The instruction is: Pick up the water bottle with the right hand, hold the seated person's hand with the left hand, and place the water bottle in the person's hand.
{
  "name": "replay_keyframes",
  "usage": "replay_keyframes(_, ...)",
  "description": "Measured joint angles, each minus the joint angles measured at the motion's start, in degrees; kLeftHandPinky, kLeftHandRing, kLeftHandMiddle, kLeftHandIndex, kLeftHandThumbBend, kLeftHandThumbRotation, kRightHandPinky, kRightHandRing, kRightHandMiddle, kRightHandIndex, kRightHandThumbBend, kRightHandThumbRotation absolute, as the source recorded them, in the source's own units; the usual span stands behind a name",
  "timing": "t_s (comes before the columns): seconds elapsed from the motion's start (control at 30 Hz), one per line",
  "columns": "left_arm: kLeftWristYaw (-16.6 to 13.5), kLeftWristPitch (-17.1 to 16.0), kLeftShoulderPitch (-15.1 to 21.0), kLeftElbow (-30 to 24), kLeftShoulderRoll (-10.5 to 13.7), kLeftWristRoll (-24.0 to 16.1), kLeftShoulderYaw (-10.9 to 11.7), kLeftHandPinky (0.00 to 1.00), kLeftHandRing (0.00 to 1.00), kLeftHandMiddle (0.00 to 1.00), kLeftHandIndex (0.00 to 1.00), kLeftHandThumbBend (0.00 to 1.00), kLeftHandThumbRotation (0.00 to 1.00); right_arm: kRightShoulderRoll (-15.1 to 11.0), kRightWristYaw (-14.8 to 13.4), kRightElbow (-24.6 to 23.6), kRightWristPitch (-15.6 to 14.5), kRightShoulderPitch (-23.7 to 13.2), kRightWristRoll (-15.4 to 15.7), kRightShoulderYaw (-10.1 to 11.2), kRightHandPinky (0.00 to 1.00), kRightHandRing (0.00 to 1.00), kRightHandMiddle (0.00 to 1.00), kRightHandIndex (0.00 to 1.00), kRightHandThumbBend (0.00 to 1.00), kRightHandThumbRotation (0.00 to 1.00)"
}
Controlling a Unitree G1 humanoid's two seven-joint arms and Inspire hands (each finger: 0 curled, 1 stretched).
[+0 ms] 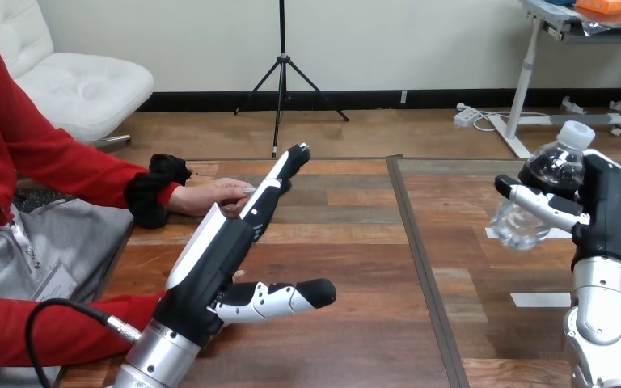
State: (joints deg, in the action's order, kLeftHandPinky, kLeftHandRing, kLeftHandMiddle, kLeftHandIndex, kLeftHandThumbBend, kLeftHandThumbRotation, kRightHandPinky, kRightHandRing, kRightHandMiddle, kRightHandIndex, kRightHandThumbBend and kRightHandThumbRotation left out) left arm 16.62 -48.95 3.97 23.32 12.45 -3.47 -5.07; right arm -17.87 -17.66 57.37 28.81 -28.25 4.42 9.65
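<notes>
- The person's hand (pixel 214 194) is loosely curled over the wooden bench (pixel 356 242) at the left side, at the end of a red sleeve, with its fingertips pointing to 3 o'clock.
- The robot's left arm rises from the bottom left corner. Its silver forearm (pixel 158 356) is a smooth metal cylinder slanting toward 1 o'clock.
- The left hand (pixel 210 279) stands edge-up, with a glossy black palm and a hard white shell along its back.
- Its fingers (pixel 268 194) are straight and pressed together, reaching toward 1 o'clock. They cross in front of the tips of the person's hand, and whether they touch it cannot be told.
- The left thumb (pixel 287 297) sticks out apart from them toward 3 o'clock, jointed in black and white with a rounded black tip, and it grips nothing.
- The bench is made of brown planks with a matte grain. A dark seam runs through its middle from 12 to 6 o'clock, and a flat white tape mark (pixel 538 300) lies on its right half.
- The water bottle (pixel 543 182) is in the robot's right hand, held above the right half of the bench. It is clear, ribbed plastic, and it tilts so that its white cap (pixel 576 133) points to 1 o'clock.
- The right hand (pixel 610 210) stands upright on its silver forearm (pixel 602 323), at 3 o'clock from the bottle. Its fingers are curled round the bottle, and its thumb (pixel 538 202) lies across the bottle's near side.
</notes>
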Motion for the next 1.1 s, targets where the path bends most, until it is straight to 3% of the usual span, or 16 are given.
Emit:
replay_keyframes(0.5,-4.9,-0.3,1.7,3.2,1.1,-5.5,2.2,0.98,1.00,1.00,1.00,1.00,0.64,0.9,4.1,-13.0,-0.9,6.3,-1.3,-0.3,0.50,0.53,0.57,0.54,0.82,0.00)
replay_keyframes(1.1,-15.5,-1.9,4.4,5.5,7.2,-18.0,4.6,0.93,1.00,1.00,0.98,1.00,0.63,4.4,7.5,-27.8,-5.8,13.2,-1.4,-1.0,0.47,0.52,0.57,0.55,0.81,0.00)
